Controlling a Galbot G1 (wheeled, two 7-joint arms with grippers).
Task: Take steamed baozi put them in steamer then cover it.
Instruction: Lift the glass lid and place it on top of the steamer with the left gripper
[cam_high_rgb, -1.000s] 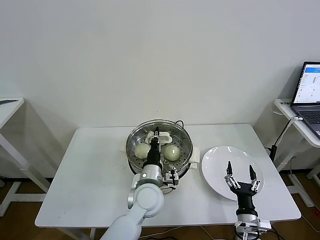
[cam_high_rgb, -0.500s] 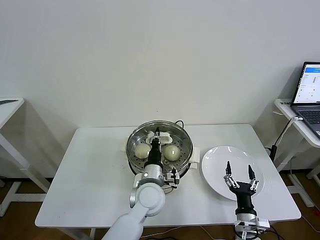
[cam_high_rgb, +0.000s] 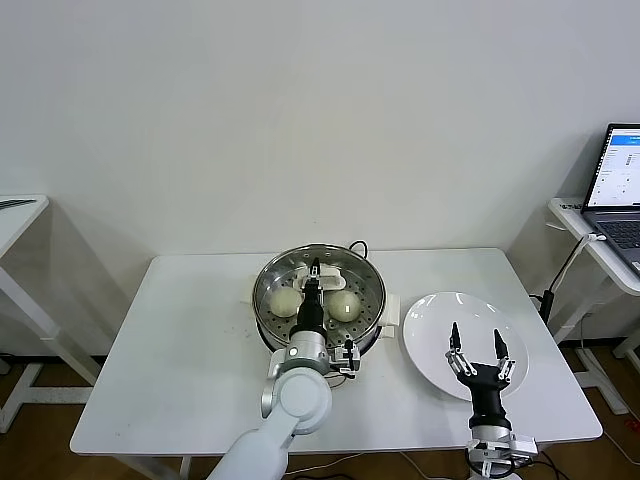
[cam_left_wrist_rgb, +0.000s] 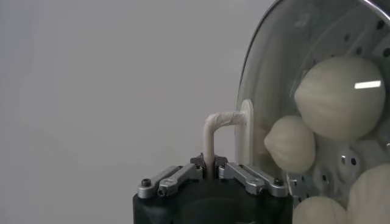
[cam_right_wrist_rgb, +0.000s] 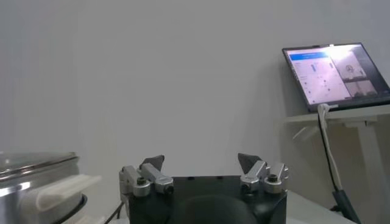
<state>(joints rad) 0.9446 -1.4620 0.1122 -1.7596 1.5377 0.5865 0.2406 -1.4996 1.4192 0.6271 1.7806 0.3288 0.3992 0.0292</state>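
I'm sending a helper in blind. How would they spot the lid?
On the white table, find the shiny steamer at centre, left of the white plate. The clear glass lid covers it, its white handle gripped by the left pincer.

Left claw (cam_high_rgb: 314, 271) clamping cover (cam_high_rgb: 320, 285) handle over steamer (cam_high_rgb: 372, 322), right claw (cam_high_rgb: 476, 347) spread above plate (cam_high_rgb: 430, 320)

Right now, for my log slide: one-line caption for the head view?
Left gripper shut on the cover over the baozi-filled steamer; right gripper open above the white plate.
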